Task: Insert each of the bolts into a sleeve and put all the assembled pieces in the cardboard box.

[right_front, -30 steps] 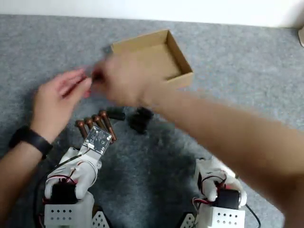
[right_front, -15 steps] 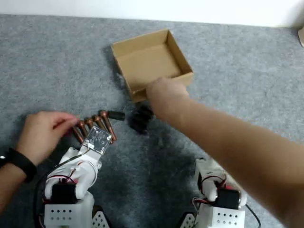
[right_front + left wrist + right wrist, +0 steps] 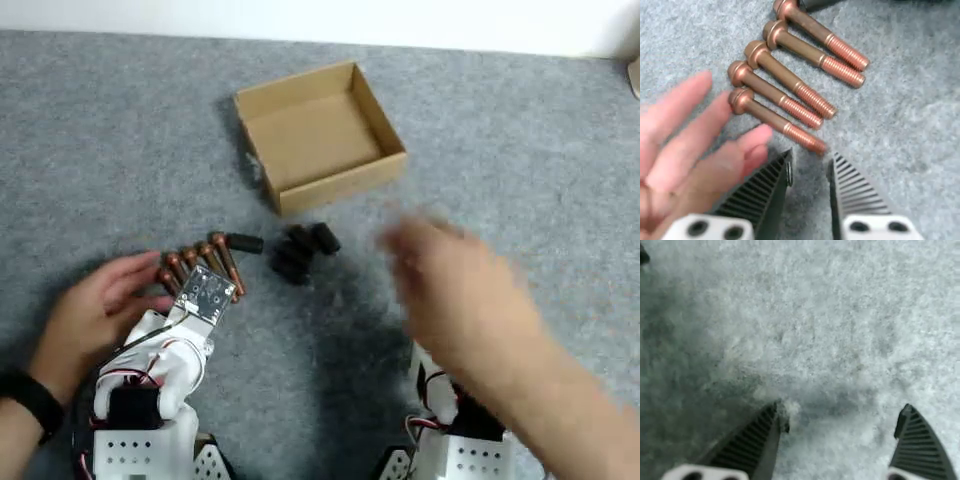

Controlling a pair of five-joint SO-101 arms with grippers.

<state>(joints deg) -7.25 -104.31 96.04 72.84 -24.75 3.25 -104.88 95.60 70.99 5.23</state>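
While a person's hand [image 3: 100,305] lies at the lower left of the high view, just beside the bolt heads, five bolts [image 3: 200,262] are recorded flat on the grey mat [image 3: 520,140], left of centre. They are set side by side in a tidy row. It is judged that this spacing is meant to let one bolt be taken without disturbing its neighbours. Whether the hand touches the outermost bolt cannot be confirmed.

The long axes are parallel and run diagonally, from upper left to lower right in the high view. The heads point to the upper left, and the threaded ends point to the lower right, towards the left arm.

The left gripper [image 3: 810,159] is seen just short of the nearest threaded end. Its jaws are parted by a narrow gap, and nothing is held between them. The right gripper [image 3: 840,420] is spread wide over bare mat and is likewise unloaded.

A cluster of black sleeves [image 3: 305,250] is noted at mid-frame, just below the cardboard box [image 3: 340,185]. A single sleeve [image 3: 245,242] lies apart beside the top of the bolt row, its axis roughly level across the frame. The box sits open-topped at upper centre, near enough for either arm, it is judged.

A second hand [image 3: 450,290], blurred, is recorded at the lower right, above the right arm. No bolt is yet seated in a sleeve.
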